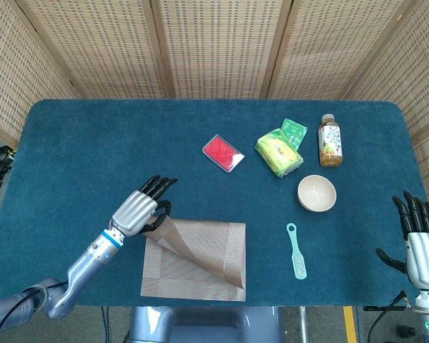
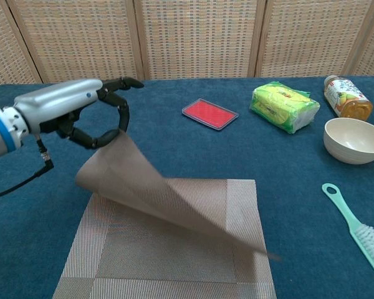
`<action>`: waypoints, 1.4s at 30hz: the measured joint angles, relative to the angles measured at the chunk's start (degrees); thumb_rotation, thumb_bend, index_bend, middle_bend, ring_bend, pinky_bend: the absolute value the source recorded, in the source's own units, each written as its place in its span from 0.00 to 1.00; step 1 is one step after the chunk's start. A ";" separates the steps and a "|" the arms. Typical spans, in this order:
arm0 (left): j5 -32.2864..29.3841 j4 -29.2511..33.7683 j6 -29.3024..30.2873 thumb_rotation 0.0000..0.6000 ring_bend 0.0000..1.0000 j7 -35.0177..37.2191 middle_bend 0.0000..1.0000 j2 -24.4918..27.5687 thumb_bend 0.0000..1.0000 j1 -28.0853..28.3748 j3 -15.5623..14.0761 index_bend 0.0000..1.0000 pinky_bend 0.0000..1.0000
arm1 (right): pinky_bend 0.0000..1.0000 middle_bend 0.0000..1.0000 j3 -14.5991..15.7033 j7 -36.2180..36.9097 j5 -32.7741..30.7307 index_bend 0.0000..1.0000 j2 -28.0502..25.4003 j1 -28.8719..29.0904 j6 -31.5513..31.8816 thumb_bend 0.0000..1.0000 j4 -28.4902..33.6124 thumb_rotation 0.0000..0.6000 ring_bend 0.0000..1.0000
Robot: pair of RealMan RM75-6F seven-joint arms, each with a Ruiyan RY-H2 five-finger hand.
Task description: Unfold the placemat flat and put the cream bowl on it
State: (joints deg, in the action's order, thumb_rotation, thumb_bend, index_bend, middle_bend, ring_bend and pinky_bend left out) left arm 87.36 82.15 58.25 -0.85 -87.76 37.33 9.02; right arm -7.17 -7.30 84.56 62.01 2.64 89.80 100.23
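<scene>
The left hand (image 2: 81,115) is pinching the top-layer corner of the beige woven placemat (image 2: 174,249) between thumb and finger, holding that layer raised and curling above the lower layer, which is lying flat near the front edge of the blue felt-covered table (image 1: 93,157). The right hand (image 1: 420,239) is hovering above the table's front right corner, fingers spread and holding nothing. The round cream bowl (image 1: 317,193) is sitting upright, well apart from the placemat, just beside the mint-green plastic brush (image 1: 296,251).
</scene>
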 measured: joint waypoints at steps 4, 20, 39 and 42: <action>-5.36 -3.88 -3.20 1.00 0.00 -0.10 0.00 -0.53 0.56 2.99 4.16 0.76 0.00 | 0.00 0.00 -0.70 -1.55 -1.76 0.00 0.90 0.58 -0.77 0.00 -0.66 1.00 0.00; -18.06 -32.09 -12.11 1.00 0.00 3.58 0.00 -9.85 0.24 9.99 8.88 0.13 0.00 | 0.00 0.00 -1.30 -3.36 -4.69 0.00 2.54 2.50 -4.06 0.00 -2.56 1.00 0.00; -21.19 -4.79 -0.06 1.00 0.00 -2.98 0.00 8.29 0.00 1.44 10.38 0.00 0.00 | 0.00 0.00 3.45 0.63 7.83 0.08 1.93 5.17 -6.87 0.00 -8.43 1.00 0.00; -21.56 2.63 3.29 1.00 0.00 -6.02 0.00 13.75 0.00 -1.71 9.71 0.00 0.00 | 0.00 0.00 5.20 2.28 13.69 0.11 2.02 6.56 -7.07 0.00 -11.79 1.00 0.00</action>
State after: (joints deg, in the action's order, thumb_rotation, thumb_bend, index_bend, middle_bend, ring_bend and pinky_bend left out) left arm 65.80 84.78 61.54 -6.87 -74.01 35.62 18.73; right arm -1.97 -5.01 98.25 64.02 9.20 82.73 88.44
